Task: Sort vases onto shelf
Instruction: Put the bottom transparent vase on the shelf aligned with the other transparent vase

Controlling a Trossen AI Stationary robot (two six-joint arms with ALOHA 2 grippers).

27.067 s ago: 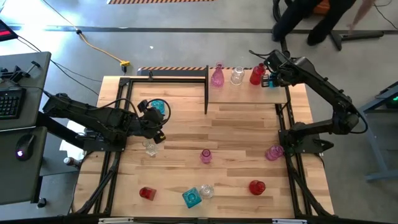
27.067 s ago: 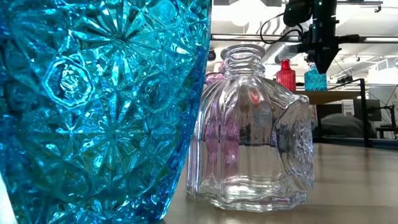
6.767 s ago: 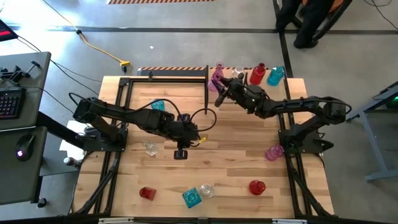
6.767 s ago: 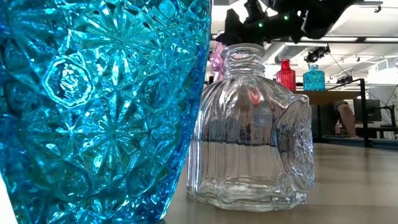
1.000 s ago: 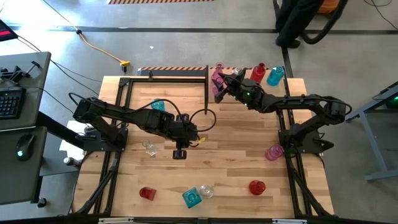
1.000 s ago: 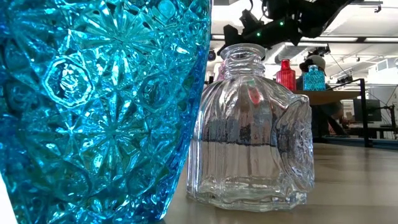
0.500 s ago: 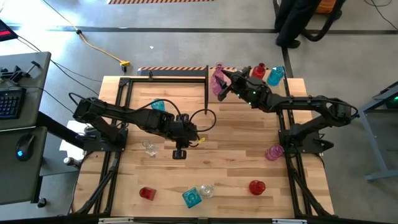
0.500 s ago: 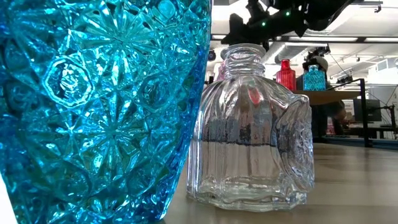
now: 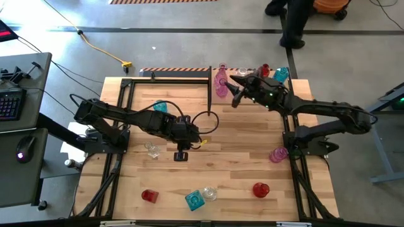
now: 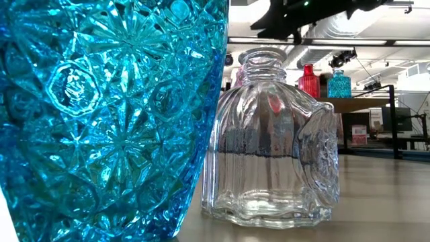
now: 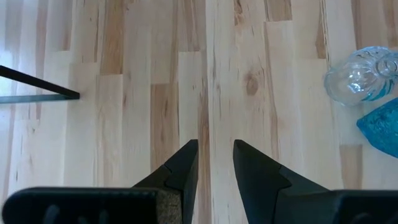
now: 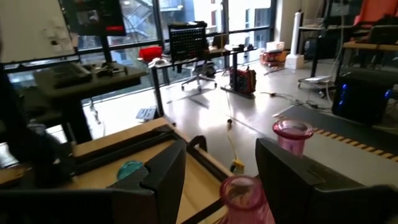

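Right gripper (image 9: 232, 88) hovers over the shelf (image 9: 278, 94) near its left end, fingers apart and holding nothing; in its wrist view the two dark fingers (image 12: 163, 171) frame a pink vase (image 12: 244, 198) close in front, not touching it, with a second pink vase (image 12: 292, 138) just behind. From above, the pink vases (image 9: 220, 81) stand at the shelf's left end, then a clear vase (image 9: 242, 74), partly hidden by the arm, a red vase (image 9: 264, 69) and a teal vase (image 9: 280, 74) along the back edge.

Left gripper (image 9: 180, 155) is held well above mid-table, pointing toward the front edge, fingers (image 11: 182, 171) a narrow gap apart with bare wood between them, nothing held. A cable loop (image 9: 207, 121) lies just beside that arm.

Still on the tabletop (image 9: 240, 151):
- a teal vase (image 9: 160, 106) behind the left arm
- a clear vase (image 9: 152, 150) near the left gripper
- a pink vase (image 9: 277, 154) by the right arm's base
- along the front, a red vase (image 9: 148, 196), a teal vase (image 9: 194, 200) touching a clear vase (image 9: 209, 193), and a red vase (image 9: 261, 189)

The low view is mostly blocked by that front teal vase (image 10: 107, 114) and clear vase (image 10: 272, 141).

A person's legs (image 9: 291, 19) show on the floor beyond the table.
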